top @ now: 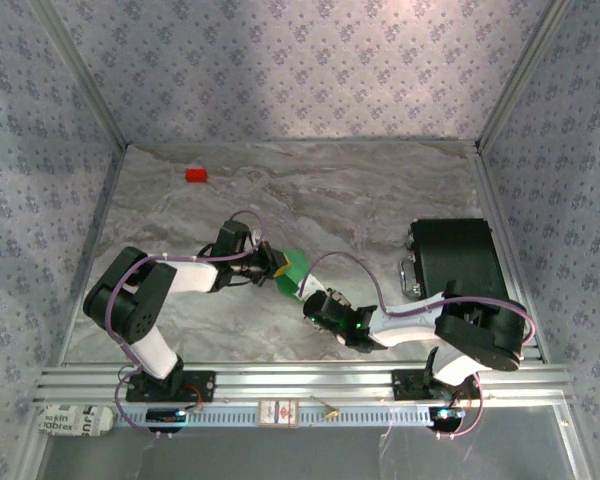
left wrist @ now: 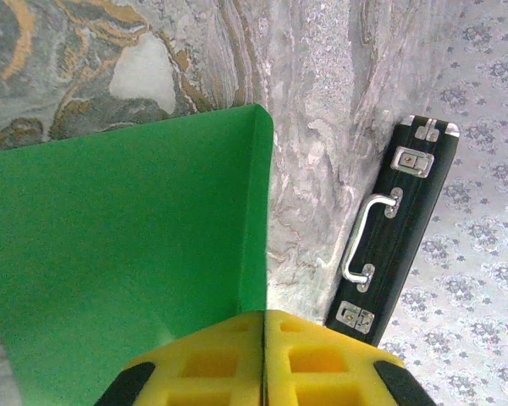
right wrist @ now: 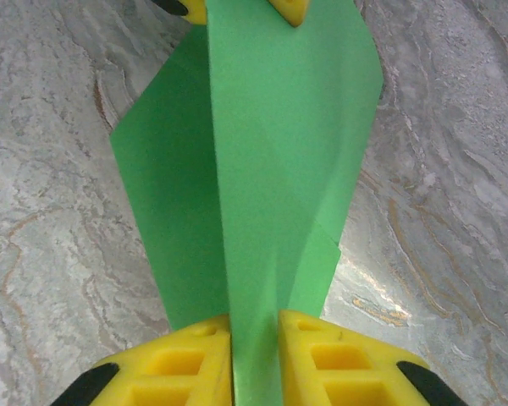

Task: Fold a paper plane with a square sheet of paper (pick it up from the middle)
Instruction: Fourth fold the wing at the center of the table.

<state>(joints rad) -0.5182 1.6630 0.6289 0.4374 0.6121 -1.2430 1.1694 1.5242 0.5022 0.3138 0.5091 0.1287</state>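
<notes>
Over the marble table (top: 380,190), at its middle, we judge the folding half done. The right gripper (right wrist: 254,338) is part open around the near end of the paper (right wrist: 271,169), and the left gripper (left wrist: 263,326) is closed on the far end. The long axis runs gripper to gripper; we cannot tell which end is the nose. The next move calls for sharpening the centre crease with the layers aligned.

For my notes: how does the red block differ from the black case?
The red block is small; the black case is far larger, with a silver handle and latches. The block lies far left, the case by the right edge. Both rest on the marble table.
</notes>
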